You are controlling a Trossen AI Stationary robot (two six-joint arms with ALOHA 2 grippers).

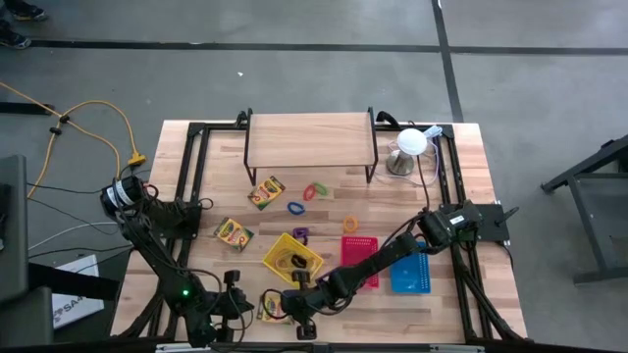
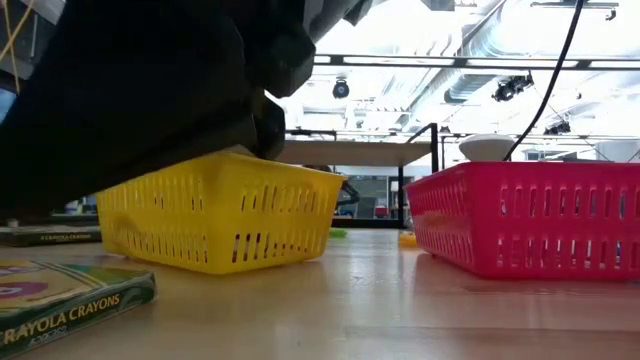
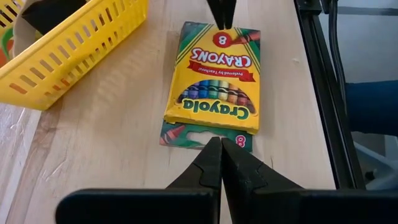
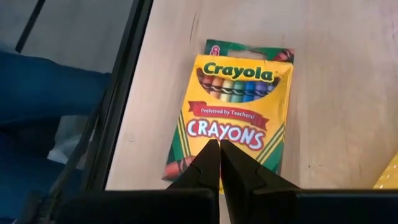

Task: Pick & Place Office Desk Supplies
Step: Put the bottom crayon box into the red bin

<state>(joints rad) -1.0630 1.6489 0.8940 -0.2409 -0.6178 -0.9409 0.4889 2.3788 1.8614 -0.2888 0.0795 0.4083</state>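
Note:
A yellow-and-green crayon box [image 1: 274, 306] lies flat on the table near the front edge, face up, with its green flap [image 3: 186, 134] sticking out at one end. My left gripper [image 3: 221, 148] is shut, its tips at the flap end. My right gripper [image 4: 219, 148] is shut too, its tips over the opposite end, below the word CRAYONS. Two more crayon boxes [image 1: 266, 191] [image 1: 233, 231] lie farther back. Small coloured rings [image 1: 315, 191] lie flat mid-table. A dark loop rests inside the yellow basket [image 1: 292, 260]. My left gripper's shut tips stand at the box's flap end [image 3: 214, 132], slanting down from the table's left; I cannot tell whether they touch it. My right gripper's shut tips [image 3: 222, 18] come slanting down from the table's right onto the box's other end [image 3: 219, 37]. Whether they touch the card, I cannot tell.
A pink basket [image 1: 359, 261] and a blue one [image 1: 410, 274] stand right of the yellow basket. A wooden shelf [image 1: 312, 139] and a white dome on a metal base [image 1: 410, 149] stand at the back. The black frame rail [image 3: 323, 93] runs close beside the box.

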